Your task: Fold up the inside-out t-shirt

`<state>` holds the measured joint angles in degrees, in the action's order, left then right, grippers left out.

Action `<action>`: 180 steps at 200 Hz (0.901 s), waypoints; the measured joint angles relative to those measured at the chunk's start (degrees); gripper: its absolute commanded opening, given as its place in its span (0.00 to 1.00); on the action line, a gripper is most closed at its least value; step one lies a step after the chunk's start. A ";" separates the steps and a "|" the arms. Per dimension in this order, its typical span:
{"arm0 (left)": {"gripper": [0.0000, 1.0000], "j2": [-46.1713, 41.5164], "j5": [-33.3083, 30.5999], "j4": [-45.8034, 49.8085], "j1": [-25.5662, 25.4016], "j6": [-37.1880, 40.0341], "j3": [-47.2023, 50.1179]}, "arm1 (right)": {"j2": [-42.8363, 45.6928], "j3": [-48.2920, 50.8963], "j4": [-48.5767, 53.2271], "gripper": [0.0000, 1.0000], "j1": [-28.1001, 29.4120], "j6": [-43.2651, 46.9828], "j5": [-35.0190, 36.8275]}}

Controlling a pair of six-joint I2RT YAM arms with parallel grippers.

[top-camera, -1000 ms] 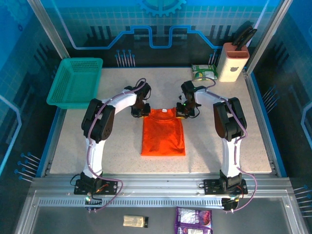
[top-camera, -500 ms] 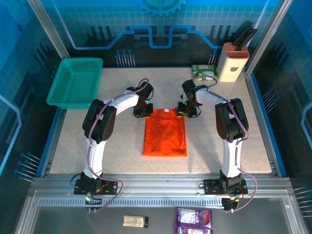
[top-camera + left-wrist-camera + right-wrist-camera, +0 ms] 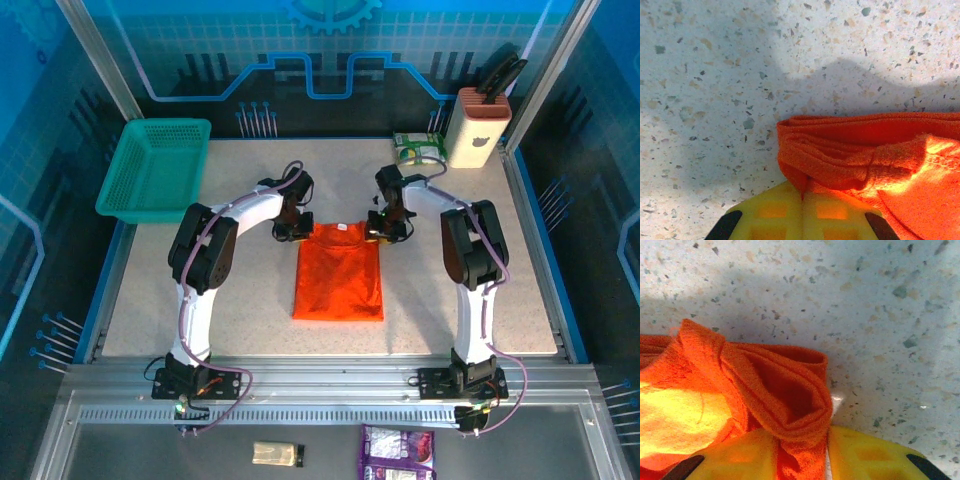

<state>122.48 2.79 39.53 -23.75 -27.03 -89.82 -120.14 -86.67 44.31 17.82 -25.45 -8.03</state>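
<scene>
The inside-out t-shirt is bright orange-red and lies at mid-table, folded into a narrow upright rectangle. My left gripper sits at its far left corner. In the left wrist view the yellow fingers are shut, with a pinch of the bunched cloth caught in the seam between them. My right gripper is at the far right corner. Its yellow fingers stand apart, a rolled fold of the shirt lies loose in the gap, and a sliver of table shows beside it.
A teal mesh basket stands at the back left. A green packet and a knife block sit at the back right. Bare speckled table flanks the shirt on both sides. Two packets lie below the arm bases.
Both grippers and the shirt's far edge have shifted slightly right and back. The right gripper's fingers have parted from the cloth corner. The left stays shut.
</scene>
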 measured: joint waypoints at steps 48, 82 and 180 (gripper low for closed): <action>0.00 0.00 0.04 0.00 0.00 0.00 0.00 | -0.04 -0.02 0.17 0.17 0.00 -0.17 0.37; 0.00 0.00 0.04 -0.04 0.02 0.00 0.00 | -0.33 -0.35 -0.50 0.07 0.28 -0.35 -0.68; 0.00 -7.17 0.59 -9.03 2.45 1.16 7.98 | 7.56 4.13 -9.62 0.00 0.26 2.84 -0.83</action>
<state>115.31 3.38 30.50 -21.30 -25.87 -81.84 -112.57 -82.54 34.70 18.09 -22.61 -8.86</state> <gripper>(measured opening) 0.051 0.062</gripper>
